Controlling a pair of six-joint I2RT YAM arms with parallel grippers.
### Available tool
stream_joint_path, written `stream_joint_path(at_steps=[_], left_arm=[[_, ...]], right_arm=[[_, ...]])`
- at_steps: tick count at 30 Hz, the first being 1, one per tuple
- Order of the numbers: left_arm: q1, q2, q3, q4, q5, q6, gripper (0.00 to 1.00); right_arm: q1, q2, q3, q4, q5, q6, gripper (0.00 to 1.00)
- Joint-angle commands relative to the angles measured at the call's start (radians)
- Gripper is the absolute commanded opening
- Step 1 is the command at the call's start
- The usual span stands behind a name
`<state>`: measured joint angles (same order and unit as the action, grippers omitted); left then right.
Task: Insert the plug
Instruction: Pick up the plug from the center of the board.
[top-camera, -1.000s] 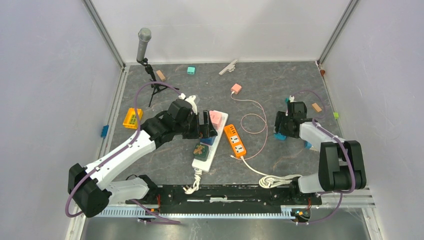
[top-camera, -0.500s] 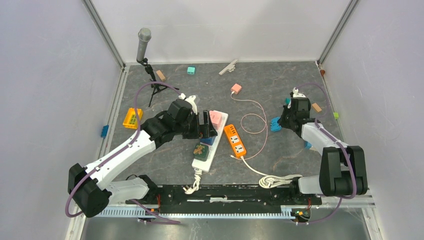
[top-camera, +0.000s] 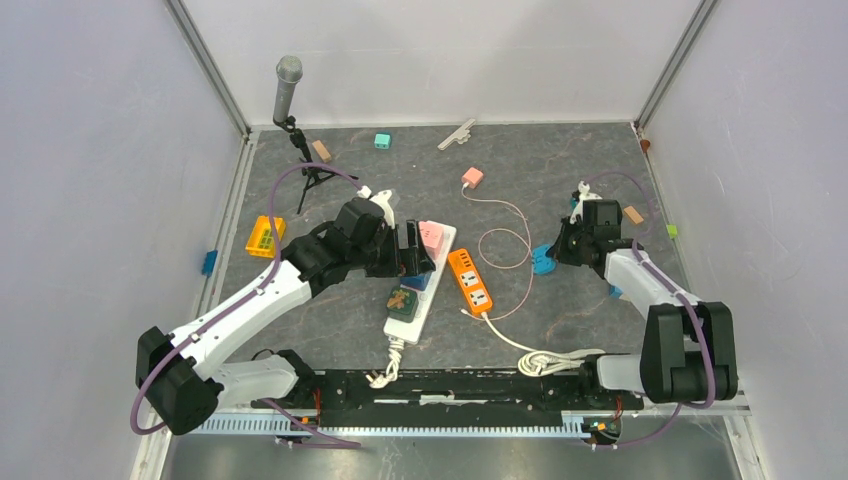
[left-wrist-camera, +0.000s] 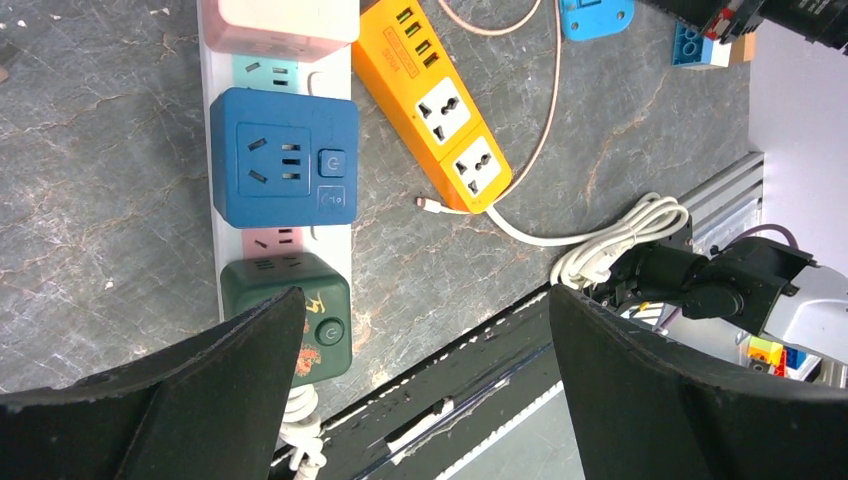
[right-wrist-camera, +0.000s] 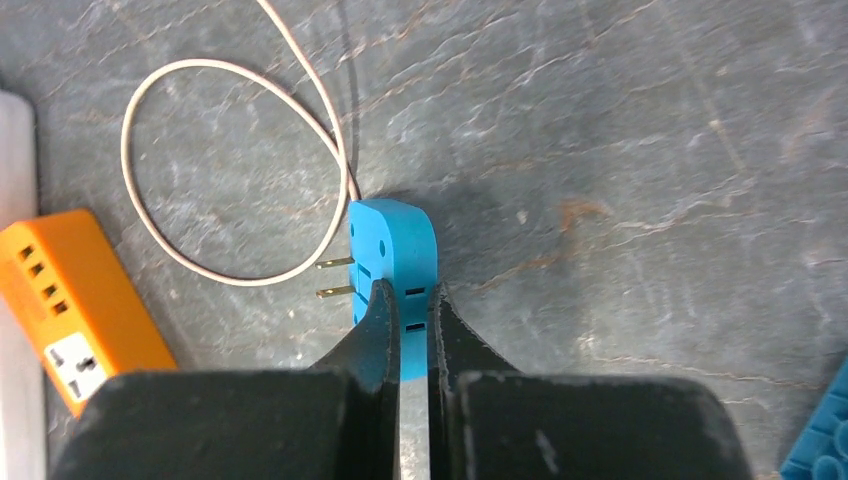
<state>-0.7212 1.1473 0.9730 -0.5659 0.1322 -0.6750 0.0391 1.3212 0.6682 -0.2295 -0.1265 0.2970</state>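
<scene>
The plug (right-wrist-camera: 393, 250) is a flat blue piece with two brass prongs pointing left. My right gripper (right-wrist-camera: 412, 300) is shut on its edge and holds it just above the floor. In the top view the plug (top-camera: 543, 263) hangs at the right gripper (top-camera: 556, 254), right of the orange power strip (top-camera: 470, 280). My left gripper (top-camera: 415, 252) stands wide open and holds nothing, over the white power strip (top-camera: 421, 305). In the left wrist view, that strip (left-wrist-camera: 212, 200) carries a pink, a blue (left-wrist-camera: 285, 155) and a green adapter (left-wrist-camera: 298, 305) ahead of the left gripper (left-wrist-camera: 425, 300).
A thin pink cable (top-camera: 506, 246) loops between the orange strip and the plug, running from a pink charger (top-camera: 472, 177). A coiled white cord (top-camera: 545, 362) lies by the arm bases. A microphone on a tripod (top-camera: 288, 90) and small blocks (top-camera: 263, 236) stand at the left and back.
My right gripper has shut on the blue plug, picked it up and turned, carrying it a little left. The left arm has not moved.
</scene>
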Motion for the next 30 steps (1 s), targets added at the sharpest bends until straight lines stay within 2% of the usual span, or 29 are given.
stream_joint_path(at_steps=[1, 8, 9, 16, 24, 27, 30], left_arm=[[0.006, -0.006, 0.001, 0.076, 0.018, -0.003, 0.98], [0.006, 0.019, -0.011, 0.185, 0.093, -0.063, 0.98], [0.006, 0.038, -0.010, 0.250, 0.140, -0.095, 0.97], [-0.002, 0.118, -0.015, 0.423, 0.244, -0.195, 0.94], [-0.027, 0.192, -0.004, 0.483, 0.241, -0.223, 0.91], [-0.027, 0.212, -0.012, 0.526, 0.259, -0.240, 0.87], [-0.027, 0.226, -0.023, 0.590, 0.284, -0.263, 0.77]], right_arm=[[0.003, -0.058, -0.001, -0.044, -0.136, -0.003, 0.00], [0.024, -0.146, 0.055, -0.063, -0.305, 0.035, 0.00], [0.074, -0.172, 0.087, -0.061, -0.362, 0.055, 0.00], [0.273, -0.221, 0.175, -0.022, -0.430, 0.114, 0.00], [0.341, -0.238, 0.213, 0.054, -0.521, 0.205, 0.00], [0.349, -0.236, 0.222, 0.059, -0.539, 0.212, 0.00], [0.354, -0.237, 0.222, 0.058, -0.536, 0.213, 0.00]])
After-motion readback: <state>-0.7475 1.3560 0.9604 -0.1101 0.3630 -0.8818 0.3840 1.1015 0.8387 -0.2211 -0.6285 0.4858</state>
